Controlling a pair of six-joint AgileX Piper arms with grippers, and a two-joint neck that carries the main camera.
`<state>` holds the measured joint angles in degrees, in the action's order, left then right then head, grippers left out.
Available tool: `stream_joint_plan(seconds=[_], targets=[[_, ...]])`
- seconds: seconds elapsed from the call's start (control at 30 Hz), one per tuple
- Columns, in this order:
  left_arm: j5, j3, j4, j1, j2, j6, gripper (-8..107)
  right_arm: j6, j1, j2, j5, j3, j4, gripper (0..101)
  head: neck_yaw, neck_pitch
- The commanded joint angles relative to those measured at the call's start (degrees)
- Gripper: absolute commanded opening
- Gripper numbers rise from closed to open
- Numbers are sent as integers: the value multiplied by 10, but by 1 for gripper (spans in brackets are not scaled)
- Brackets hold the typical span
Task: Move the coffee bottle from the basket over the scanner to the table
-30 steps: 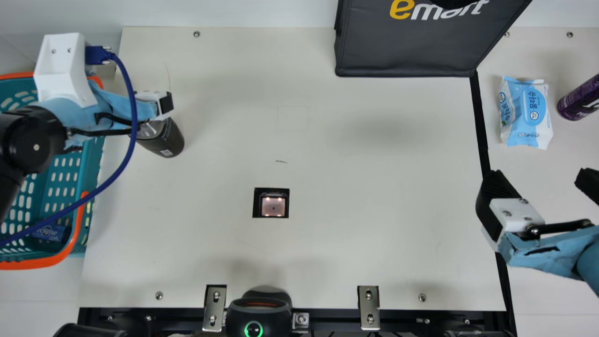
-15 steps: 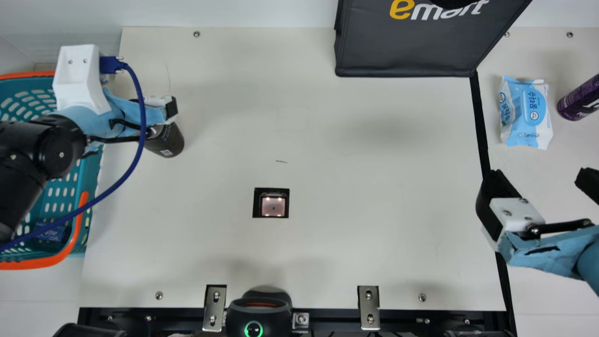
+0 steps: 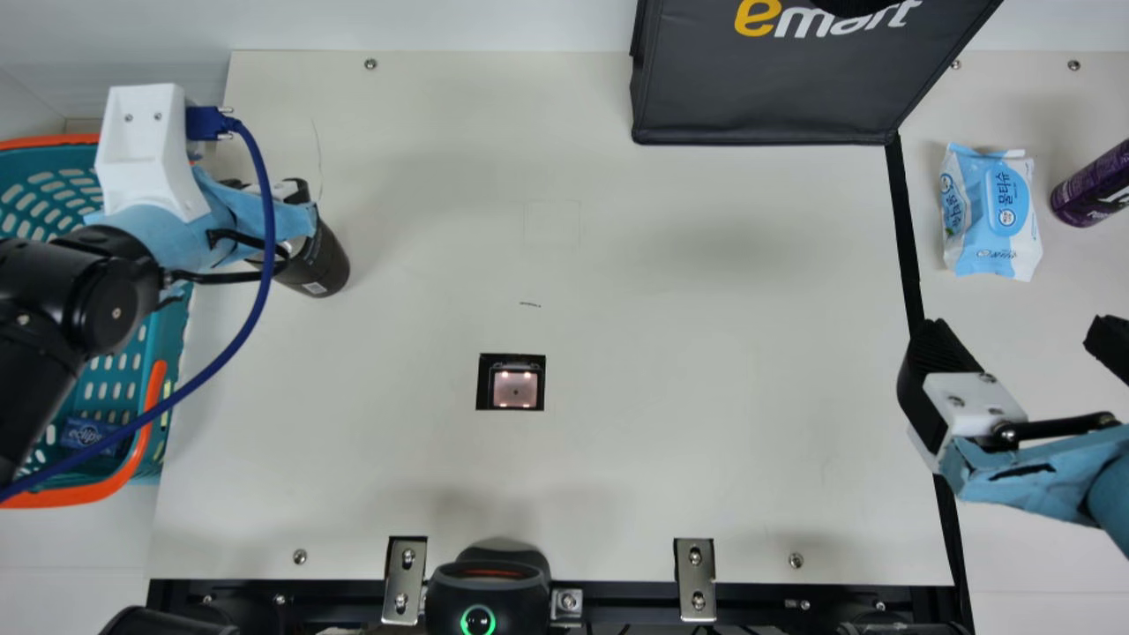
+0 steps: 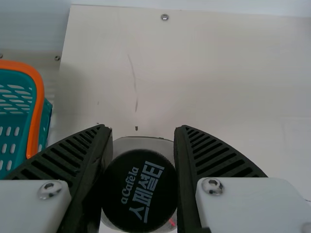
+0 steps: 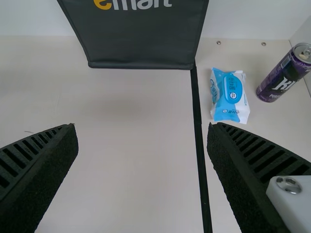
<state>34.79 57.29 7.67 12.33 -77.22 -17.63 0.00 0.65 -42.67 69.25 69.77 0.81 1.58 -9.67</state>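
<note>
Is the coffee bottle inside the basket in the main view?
No, the coffee bottle stands on the cream table, just right of the basket.

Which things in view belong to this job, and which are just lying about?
Part of the job:
- dark, black-capped coffee bottle, standing on the table
- left gripper, closed around it
- square, lit scanner window
- teal plastic basket, orange-rimmed
- cream table

Just lying about:
- blue-and-white wipes pack
- purple metal can
- black fabric bag
- small blue packet in the basket

Bright, even light with soft, faint shadows.
</note>
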Motion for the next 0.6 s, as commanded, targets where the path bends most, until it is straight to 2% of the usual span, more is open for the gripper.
stream_joint_plan(seconds=[0.0, 0.33, 0.57], targets=[[18, 4, 3, 9, 7, -10, -8, 0, 0, 0, 0, 0, 0, 95, 0, 17], [108, 29, 26, 71, 41, -78, -8, 0, 0, 0, 0, 0, 0, 95, 0, 17], [148, 22, 52, 132, 70, -139, -8, 0, 0, 0, 0, 0, 0, 95, 0, 17]])
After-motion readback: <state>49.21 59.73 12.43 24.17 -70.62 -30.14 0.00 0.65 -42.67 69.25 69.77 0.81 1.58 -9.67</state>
